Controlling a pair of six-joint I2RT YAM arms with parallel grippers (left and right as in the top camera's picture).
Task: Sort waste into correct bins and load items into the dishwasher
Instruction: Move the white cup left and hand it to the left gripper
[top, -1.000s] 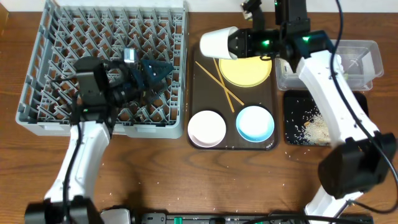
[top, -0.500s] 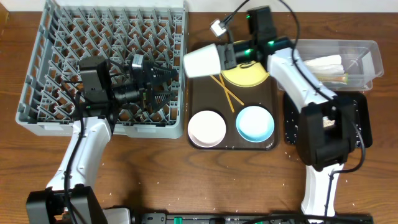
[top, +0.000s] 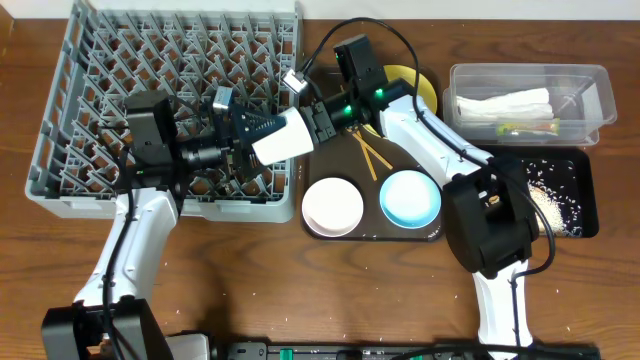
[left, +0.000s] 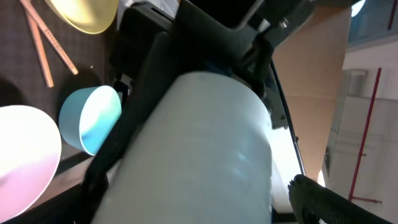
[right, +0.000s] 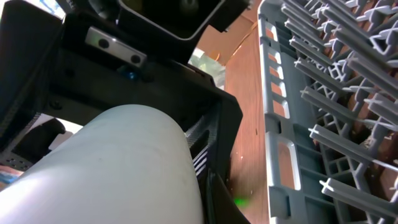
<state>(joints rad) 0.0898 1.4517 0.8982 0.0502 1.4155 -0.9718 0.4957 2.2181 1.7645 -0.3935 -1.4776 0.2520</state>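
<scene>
My right gripper (top: 302, 132) is shut on the small white cup (top: 283, 141) and holds it on its side over the right edge of the grey dish rack (top: 60, 182). My left gripper (top: 248, 135) is open, with its fingers on either side of the cup's base end. The cup fills the left wrist view (left: 205, 143), with a gap to one finger. It also fills the right wrist view (right: 112, 168), beside the rack (right: 336, 93). On the brown tray (top: 372, 238) are the yellow plate (top: 403, 73), the chopsticks (top: 370, 155), the white bowl (top: 332, 205) and the light-blue bowl (top: 410, 197).
The clear tub (top: 597, 108) at the right holds the white napkin (top: 505, 103) and the green-and-yellow wrapper (top: 530, 127). The black tray (top: 585, 180) in front of it holds rice scraps (top: 547, 200). My right arm stretches across the brown tray.
My right arm has carried the cup left, from above the yellow plate to the rack's right edge and between my left gripper's fingers. My left arm has hardly moved.
</scene>
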